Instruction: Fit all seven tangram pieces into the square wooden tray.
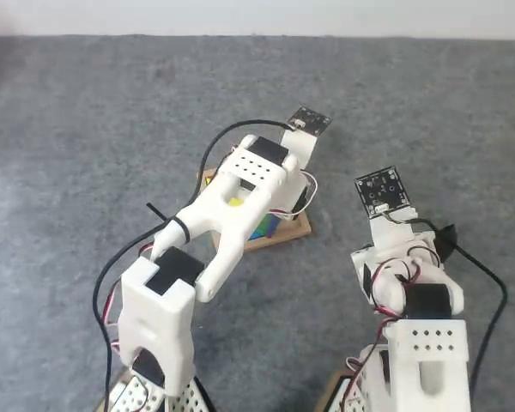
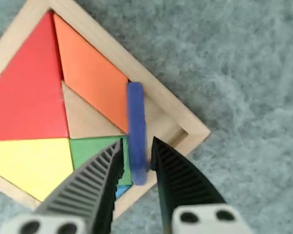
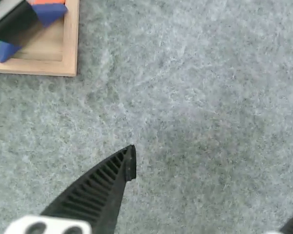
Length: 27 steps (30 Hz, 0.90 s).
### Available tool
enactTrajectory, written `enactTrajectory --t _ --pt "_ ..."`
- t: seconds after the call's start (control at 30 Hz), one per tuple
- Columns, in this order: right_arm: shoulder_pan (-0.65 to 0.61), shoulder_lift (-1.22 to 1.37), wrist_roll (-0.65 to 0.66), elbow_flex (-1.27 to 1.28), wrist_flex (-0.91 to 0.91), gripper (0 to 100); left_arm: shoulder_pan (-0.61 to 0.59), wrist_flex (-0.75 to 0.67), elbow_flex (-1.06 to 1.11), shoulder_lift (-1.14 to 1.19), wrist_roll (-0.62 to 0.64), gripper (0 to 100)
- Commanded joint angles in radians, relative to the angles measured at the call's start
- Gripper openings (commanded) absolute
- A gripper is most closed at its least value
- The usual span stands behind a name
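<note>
L end effector (image 2: 136,155) clamps blue piece (image 2: 136,112), on edge, over wooden tray (image 2: 183,127) corner gap; R end effector (image 3: 215,180) spread wide above desk (image 3: 210,73).

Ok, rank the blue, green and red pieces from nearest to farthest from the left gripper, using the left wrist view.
1. Blue piece, held on edge in the left gripper.
2. Green piece, flat beside one finger.
3. Red piece, across the tray.

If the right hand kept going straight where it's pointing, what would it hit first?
Most likely the bare grey mat; the right hand points down at open fabric, and the wooden tray sits off to the side of that line.
</note>
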Motion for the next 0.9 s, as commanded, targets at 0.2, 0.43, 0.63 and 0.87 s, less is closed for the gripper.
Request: enactTrajectory --t 0.2,0.43,0.63,0.87 --pt "-0.039 0.005 0.011 -0.003 -0.016 50.4 0.081 0.069 -0.104 -0.068 0.012 10" --pt "-0.039 0.005 0.011 -0.003 -0.016 50.4 0.089 0.075 -0.128 -0.055 0.009 10" --pt "-0.039 0.005 0.011 -0.003 -0.016 50.4 0.089 0.074 -0.12 -0.044 0.005 10" --pt "-0.039 0.005 0.011 -0.003 -0.015 50.4 0.08 0.066 -0.12 0.089 -0.008 10"
